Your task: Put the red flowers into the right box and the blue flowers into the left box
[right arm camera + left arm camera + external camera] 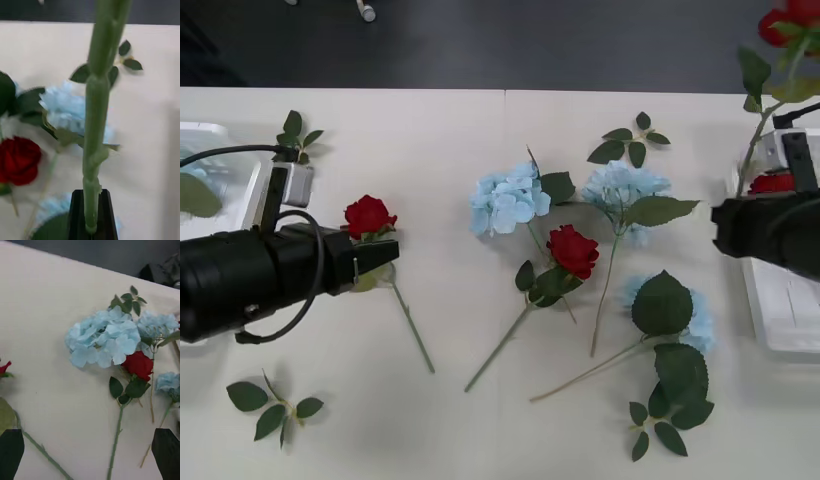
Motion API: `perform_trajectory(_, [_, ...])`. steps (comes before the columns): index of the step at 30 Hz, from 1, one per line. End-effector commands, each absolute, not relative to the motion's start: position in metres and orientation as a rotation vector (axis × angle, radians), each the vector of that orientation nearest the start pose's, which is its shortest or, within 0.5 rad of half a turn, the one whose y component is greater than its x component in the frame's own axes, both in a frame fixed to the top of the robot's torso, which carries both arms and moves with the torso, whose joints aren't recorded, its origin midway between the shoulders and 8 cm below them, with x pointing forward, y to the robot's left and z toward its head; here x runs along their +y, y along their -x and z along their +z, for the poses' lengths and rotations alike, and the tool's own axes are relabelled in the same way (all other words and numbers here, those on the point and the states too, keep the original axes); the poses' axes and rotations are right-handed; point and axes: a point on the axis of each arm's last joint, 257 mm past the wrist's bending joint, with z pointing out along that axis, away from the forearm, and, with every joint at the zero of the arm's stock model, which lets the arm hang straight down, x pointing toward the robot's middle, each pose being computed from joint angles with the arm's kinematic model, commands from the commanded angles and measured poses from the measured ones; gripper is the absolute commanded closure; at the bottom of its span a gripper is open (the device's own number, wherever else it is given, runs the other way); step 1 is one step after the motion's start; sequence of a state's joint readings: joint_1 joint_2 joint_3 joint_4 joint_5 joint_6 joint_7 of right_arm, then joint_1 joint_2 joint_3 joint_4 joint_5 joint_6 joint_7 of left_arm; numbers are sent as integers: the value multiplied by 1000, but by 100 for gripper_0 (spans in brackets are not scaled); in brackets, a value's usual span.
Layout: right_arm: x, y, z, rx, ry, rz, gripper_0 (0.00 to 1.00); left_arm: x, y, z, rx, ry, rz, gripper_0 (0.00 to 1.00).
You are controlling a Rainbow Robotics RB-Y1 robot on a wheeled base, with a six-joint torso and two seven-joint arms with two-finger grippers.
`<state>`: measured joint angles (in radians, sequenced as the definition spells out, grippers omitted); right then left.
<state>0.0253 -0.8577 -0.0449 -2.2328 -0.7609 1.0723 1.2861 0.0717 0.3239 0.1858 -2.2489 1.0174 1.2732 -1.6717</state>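
My right gripper [90, 216] is shut on the green stem [95, 112] of a red flower [788, 20], held upright above the right box [785, 305]. Another red flower [772, 183] lies in that box. My left gripper [383, 262] is open, high over the table beside a red flower [368, 215] and above its stem [37, 450]. A third loose red flower [572, 250] lies mid-table among three blue flowers [508, 198] [623, 188] [692, 322]. The left box [215, 135] sits at the far left edge, partly hidden by my left arm.
Loose leaf sprigs lie at the front left [275, 405], behind the left arm [298, 132], at the back centre [630, 140] and at the front right [662, 428]. The table's far edge runs along the top, with dark floor beyond.
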Motion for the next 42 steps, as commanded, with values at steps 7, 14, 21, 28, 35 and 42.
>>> perform_trajectory(7, [-370,-425,-153,2332,388,-32,100,182,-400,-210,2368,-73,-534,0])
perform_trajectory(14, [-435,-418,-172,2445,343,-88,100,195,-400,-226,2484,148,-410,0])
perform_trajectory(21, [-478,-429,-194,2481,216,-94,100,197,-404,-238,2513,359,-346,0])
perform_trajectory(28, [-515,-424,-225,2544,147,-197,100,201,-419,-258,2536,468,-289,0])
perform_trajectory(35, [-543,-418,-259,2592,130,-343,100,201,-433,-273,2562,525,-251,0])
perform_trajectory(42, [-547,-410,-282,2629,88,-338,100,198,-442,-283,2579,582,-243,0])
